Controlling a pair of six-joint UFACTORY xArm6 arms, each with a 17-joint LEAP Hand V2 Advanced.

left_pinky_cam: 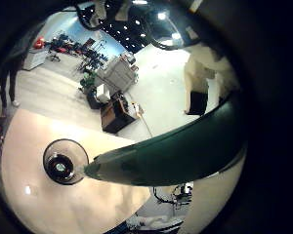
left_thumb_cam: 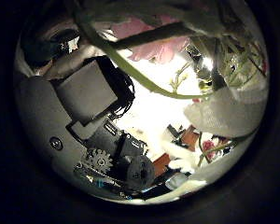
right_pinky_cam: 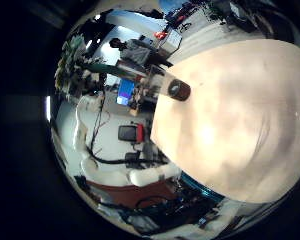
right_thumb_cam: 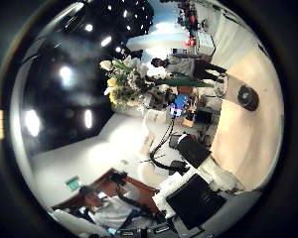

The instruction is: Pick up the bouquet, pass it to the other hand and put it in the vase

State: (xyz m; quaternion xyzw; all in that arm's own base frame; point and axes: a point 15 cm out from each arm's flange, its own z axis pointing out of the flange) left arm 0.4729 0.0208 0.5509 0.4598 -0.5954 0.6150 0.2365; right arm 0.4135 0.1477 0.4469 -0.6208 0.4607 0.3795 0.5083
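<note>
My left hand (left_thumb_cam: pixel 93 117) holds the bouquet (right_thumb_cam: pixel 129 79) by its stiff green stem wrap (left_pinky_cam: pixel 176 151); the flowers are light and fragile. The vase (left_pinky_cam: pixel 64 161) stands at seven o'clock below it. My right hand is empty.

Smooth matt table (right_pinky_cam: pixel 235 120); glossy vase (left_pinky_cam: pixel 64 161); shiny bouquet wrap (left_pinky_cam: pixel 176 148).

A pale table (right_pinky_cam: pixel 240 130) stands on a light floor (left_pinky_cam: pixel 166 88). Ceiling lights (right_thumb_cam: pixel 65 74) glow overhead, and desks with equipment (left_pinky_cam: pixel 112 73) line the room's far side.
</note>
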